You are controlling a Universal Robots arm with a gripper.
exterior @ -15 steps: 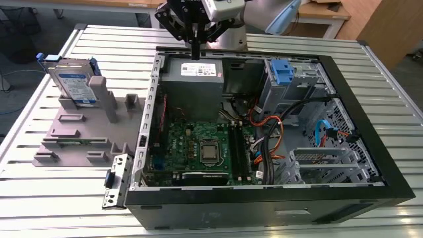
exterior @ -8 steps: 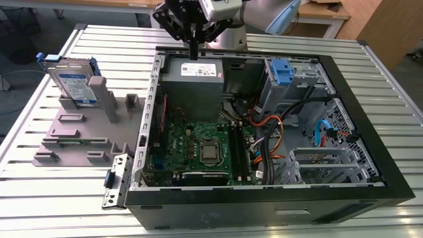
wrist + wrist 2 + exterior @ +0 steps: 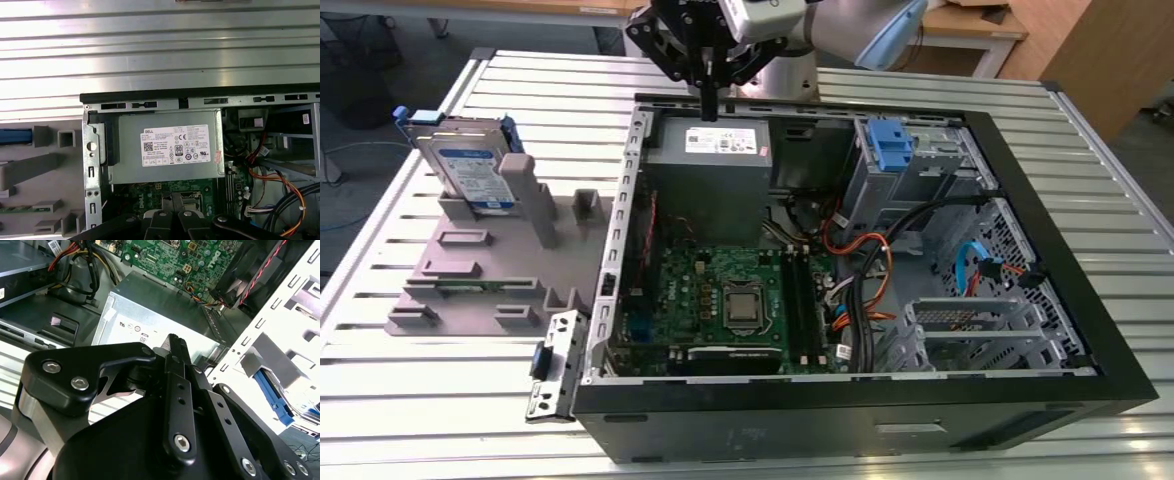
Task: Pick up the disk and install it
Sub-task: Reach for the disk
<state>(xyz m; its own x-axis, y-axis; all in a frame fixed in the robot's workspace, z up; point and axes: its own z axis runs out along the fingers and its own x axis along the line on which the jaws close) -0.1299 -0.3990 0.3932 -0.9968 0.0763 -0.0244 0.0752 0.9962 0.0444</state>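
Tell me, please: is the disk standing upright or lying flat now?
Upright: in the exterior view the disk stands on edge in the grey holder, outside the computer case.

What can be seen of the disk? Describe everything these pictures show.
The disk is a flat silver rectangle with a white-and-blue label and blue plastic along its edges. It stands on edge, leaning slightly, slotted in a grey holder, on the exterior view's left of the open computer case. Nothing grips it; the tool hangs apart, over the case.
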